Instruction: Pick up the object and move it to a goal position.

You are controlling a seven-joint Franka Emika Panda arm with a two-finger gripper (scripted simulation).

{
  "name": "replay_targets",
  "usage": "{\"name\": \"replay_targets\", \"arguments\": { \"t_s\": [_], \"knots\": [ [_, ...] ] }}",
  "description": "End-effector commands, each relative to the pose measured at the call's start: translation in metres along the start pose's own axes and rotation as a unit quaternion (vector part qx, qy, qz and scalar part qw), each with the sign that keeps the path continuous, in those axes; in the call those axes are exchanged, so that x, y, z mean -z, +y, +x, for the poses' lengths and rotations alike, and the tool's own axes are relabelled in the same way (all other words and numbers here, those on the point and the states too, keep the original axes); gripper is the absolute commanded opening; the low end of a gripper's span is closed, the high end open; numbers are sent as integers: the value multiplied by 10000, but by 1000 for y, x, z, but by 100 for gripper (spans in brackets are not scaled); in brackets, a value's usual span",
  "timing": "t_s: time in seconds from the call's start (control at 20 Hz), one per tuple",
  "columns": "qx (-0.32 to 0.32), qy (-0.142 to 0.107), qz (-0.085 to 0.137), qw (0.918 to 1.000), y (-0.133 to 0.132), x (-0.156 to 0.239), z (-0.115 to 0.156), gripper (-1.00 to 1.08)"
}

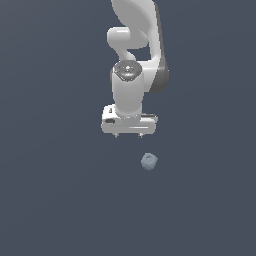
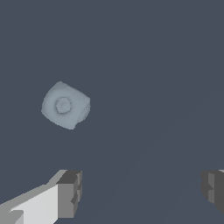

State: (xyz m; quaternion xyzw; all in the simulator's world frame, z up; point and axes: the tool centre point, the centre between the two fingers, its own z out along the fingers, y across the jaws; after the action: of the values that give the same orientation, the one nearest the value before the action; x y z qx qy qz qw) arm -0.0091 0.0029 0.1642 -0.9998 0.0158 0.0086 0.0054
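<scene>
Fingertips [image 2: 68, 192] frame my wrist view, end effector [image 2: 140, 192] spread wide, empty. Only here I catch the object's [image 2: 65, 105] round dimple; outside, it's apart from the end effector [image 1: 128, 135].

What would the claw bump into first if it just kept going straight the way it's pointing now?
Probably only the bare floor. The open gripper points down with nothing between its fingers; the small grey-blue object sits off to the side of that line, so it would likely be missed, though depth is hard to judge.

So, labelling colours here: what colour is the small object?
Pale grey-blue, matte; the object shows best in the wrist view.
</scene>
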Motion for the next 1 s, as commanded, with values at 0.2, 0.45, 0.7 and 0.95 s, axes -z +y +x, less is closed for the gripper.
{"name": "replay_targets", "arguments": {
  "t_s": [0.2, 0.45, 0.7, 0.95],
  "knots": [
    [103, 4, -41, 9999, -3, -1, 2, 100],
    [334, 9, -117, 9994, -8, -2, 4, 100],
    [312, 9, -113, 9995, -8, -2, 4, 100],
    [151, 15, -106, 9998, -12, -6, 8, 100]
  ]
}}
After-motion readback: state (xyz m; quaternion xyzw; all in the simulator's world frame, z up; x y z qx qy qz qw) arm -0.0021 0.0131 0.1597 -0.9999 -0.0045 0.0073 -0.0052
